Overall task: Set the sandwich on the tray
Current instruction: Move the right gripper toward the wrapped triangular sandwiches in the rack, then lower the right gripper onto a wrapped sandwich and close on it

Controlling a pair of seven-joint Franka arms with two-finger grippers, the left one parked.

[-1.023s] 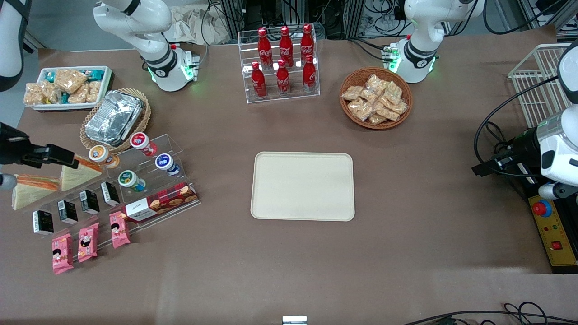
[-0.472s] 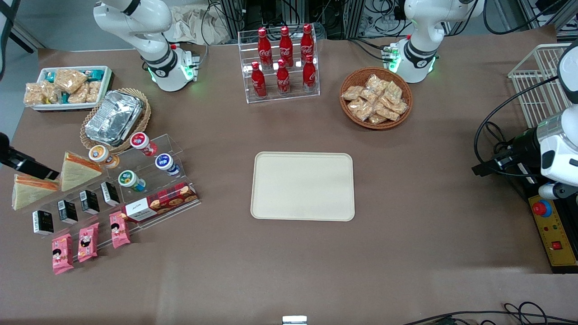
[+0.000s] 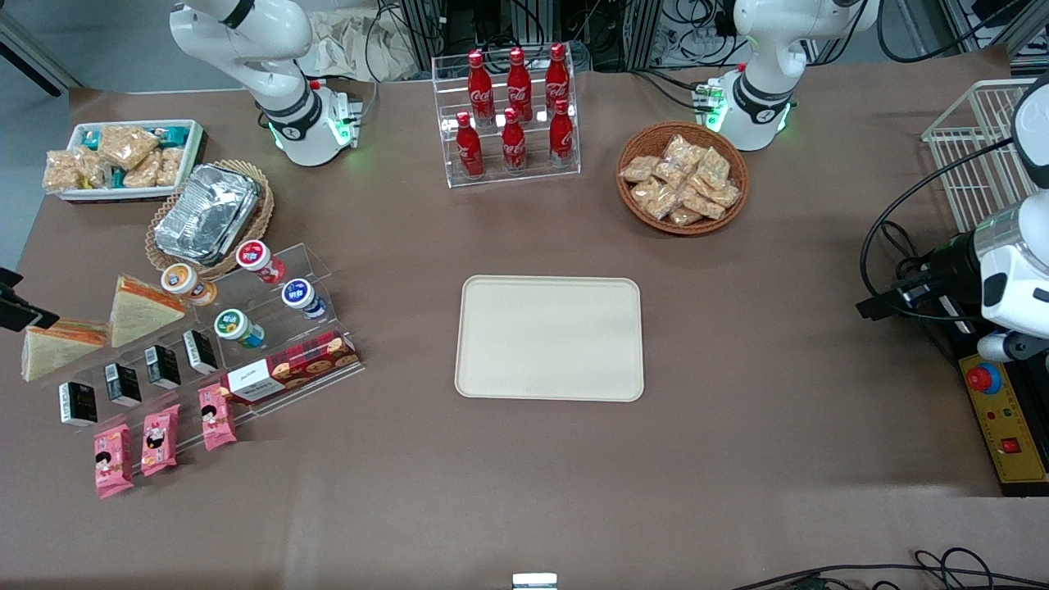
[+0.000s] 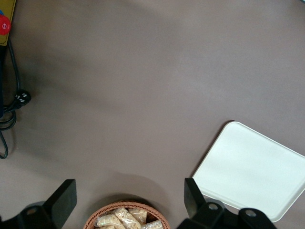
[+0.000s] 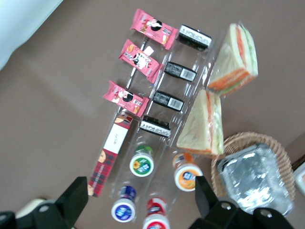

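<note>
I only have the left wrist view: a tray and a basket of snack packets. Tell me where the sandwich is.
Observer: The sandwich lies on the table toward the working arm's end, beside a second wedge sandwich and a clear display rack.
Operator: Report the gripper.
Observer: The gripper is open and empty, above that end of the table, not touching the sandwich.

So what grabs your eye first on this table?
Probably the red cola bottles in their clear rack, farther from the front camera than the bare cream tray. Toward the working arm's end, two wrapped wedges lie together; the sandwich shows striped filling. The open gripper hangs above the snack display.
</note>
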